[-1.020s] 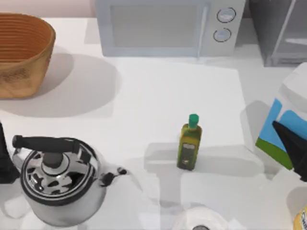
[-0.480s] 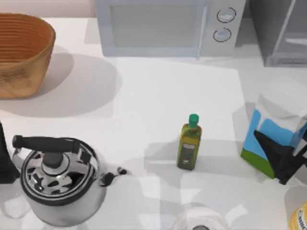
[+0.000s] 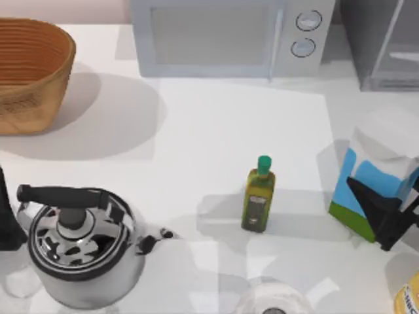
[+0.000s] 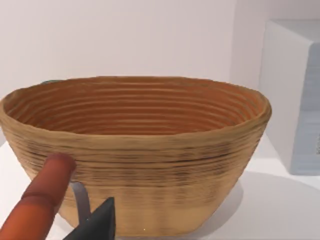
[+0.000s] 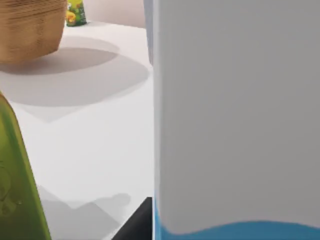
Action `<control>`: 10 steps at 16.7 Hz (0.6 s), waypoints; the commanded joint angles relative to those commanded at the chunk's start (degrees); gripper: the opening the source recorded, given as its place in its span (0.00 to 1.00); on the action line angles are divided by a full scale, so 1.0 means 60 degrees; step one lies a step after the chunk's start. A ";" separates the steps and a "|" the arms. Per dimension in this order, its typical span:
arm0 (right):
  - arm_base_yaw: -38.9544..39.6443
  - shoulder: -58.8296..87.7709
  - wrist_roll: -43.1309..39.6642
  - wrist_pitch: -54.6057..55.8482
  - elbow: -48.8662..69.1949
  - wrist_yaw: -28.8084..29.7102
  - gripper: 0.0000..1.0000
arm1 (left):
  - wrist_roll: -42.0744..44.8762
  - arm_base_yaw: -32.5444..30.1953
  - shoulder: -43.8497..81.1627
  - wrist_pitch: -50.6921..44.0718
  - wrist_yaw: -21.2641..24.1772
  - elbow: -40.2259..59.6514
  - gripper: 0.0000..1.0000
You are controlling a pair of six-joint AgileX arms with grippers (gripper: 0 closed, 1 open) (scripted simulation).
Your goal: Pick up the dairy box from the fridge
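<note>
Left side of the surface [image 3: 216,124]: a woven basket [image 3: 29,72] stands at the far corner. The left hand [image 4: 95,225] is parked at the left edge, facing the basket; whether it is released or clenched cannot be told. A steel kettle [image 3: 82,245] with a black handle stands at the near left.

Centre: a light-grey microwave [image 3: 229,36] with two round knobs sits at the far edge. A green-capped olive-oil bottle [image 3: 258,196] stands upright, well apart from the kettle.

Right side: the fridge [image 3: 383,42] occupies the far corner. The dairy box [image 3: 376,180] is outside the fridge, near the right edge, to the right of the oil bottle and apart from it. The right hand [image 3: 393,219] is clenched on the dairy box, its dark fingers [image 3: 374,204] against the lower part of the carton.
</note>
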 joint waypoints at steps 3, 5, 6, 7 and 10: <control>0.0000 0.0000 0.0000 0.0000 0.0000 0.0000 0.83 | 0.0000 0.0000 0.0000 0.0000 0.0000 0.0000 1.00; 0.0000 0.0000 0.0000 0.0000 0.0000 0.0000 0.98 | 0.0000 0.0000 0.0000 0.0000 0.0000 0.0000 1.00; 0.0000 0.0000 0.0000 0.0000 0.0000 0.0000 1.00 | 0.0000 0.0000 0.0000 0.0000 0.0000 0.0000 1.00; 0.0000 0.0000 0.0000 0.0000 0.0000 0.0000 1.00 | 0.0000 0.0000 0.0000 0.0000 0.0000 0.0000 1.00; 0.0000 0.0000 0.0000 0.0000 0.0000 0.0000 1.00 | 0.0000 0.0000 0.0000 0.0000 0.0000 0.0000 1.00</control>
